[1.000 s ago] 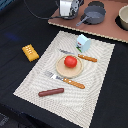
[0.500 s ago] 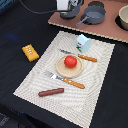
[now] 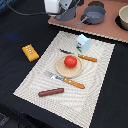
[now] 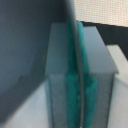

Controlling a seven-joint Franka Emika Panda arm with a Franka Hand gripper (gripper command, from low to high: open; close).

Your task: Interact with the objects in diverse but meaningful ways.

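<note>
My gripper (image 3: 59, 7) is at the back of the scene, over the brown toy kitchen board (image 3: 107, 31). In the wrist view the gripper (image 4: 76, 80) has its teal pads (image 4: 89, 95) pressed on the thin rim of a grey pot (image 4: 73, 25); that pot (image 3: 68, 14) is held in the gripper. Another grey pot (image 3: 94, 13) stands to its right. A small red tomato (image 3: 70, 61) sits on the tan round plate (image 3: 62, 70). Orange-handled cutlery (image 3: 73, 83) lies by the plate, with another piece (image 3: 88, 58) behind. The pale carton (image 3: 83, 42) stands on the mat.
A brown sausage (image 3: 51, 92) lies near the front of the pale placemat (image 3: 35, 80). The ridged yellow-orange block (image 3: 30, 52) lies on the black table at the exterior view's left. A tan-lined pot (image 3: 123, 17) stands at the back right.
My gripper has shifted slightly toward the exterior view's left with the grey pot. The things on the mat have not moved.
</note>
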